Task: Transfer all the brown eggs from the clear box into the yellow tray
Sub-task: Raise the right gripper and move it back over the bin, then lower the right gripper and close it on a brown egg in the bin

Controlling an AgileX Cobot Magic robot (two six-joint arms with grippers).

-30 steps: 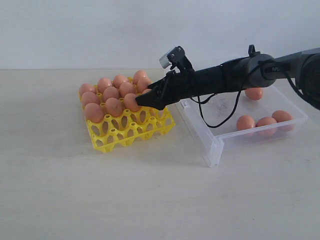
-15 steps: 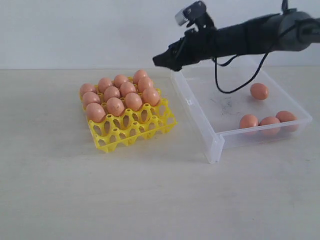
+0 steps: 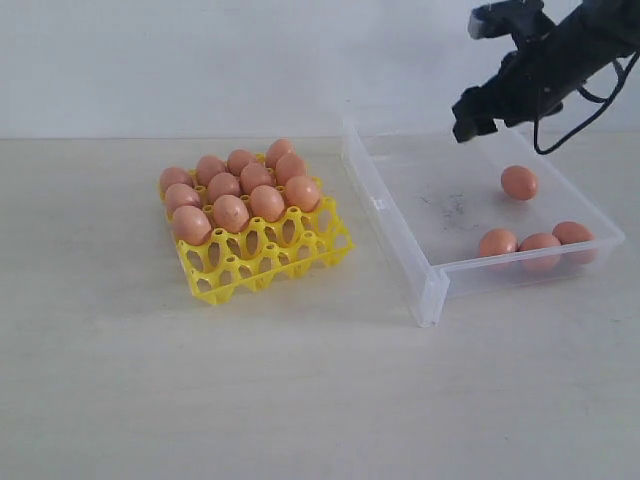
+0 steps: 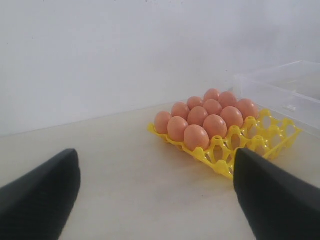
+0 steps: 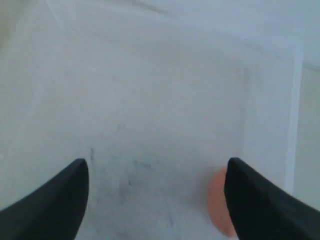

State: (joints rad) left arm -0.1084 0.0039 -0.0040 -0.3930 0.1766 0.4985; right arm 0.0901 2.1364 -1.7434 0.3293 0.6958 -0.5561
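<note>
Exterior view — gripper [image 3: 468, 122], perhaps, above box [image 3: 436, 206]

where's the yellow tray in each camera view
Exterior view: the yellow tray sits left of centre, left of the clear box.
Left wrist view: the yellow tray lies ahead of the open left pincer, the clear box just beyond it.
Right wrist view: not in it; only the clear box and one brown egg show.
Shared landmark: the clear box.

a pale wooden table [image 3: 300, 400] carries the yellow tray [image 3: 250, 270] and, just beside it, the clear box [image 3: 440, 200]
</note>
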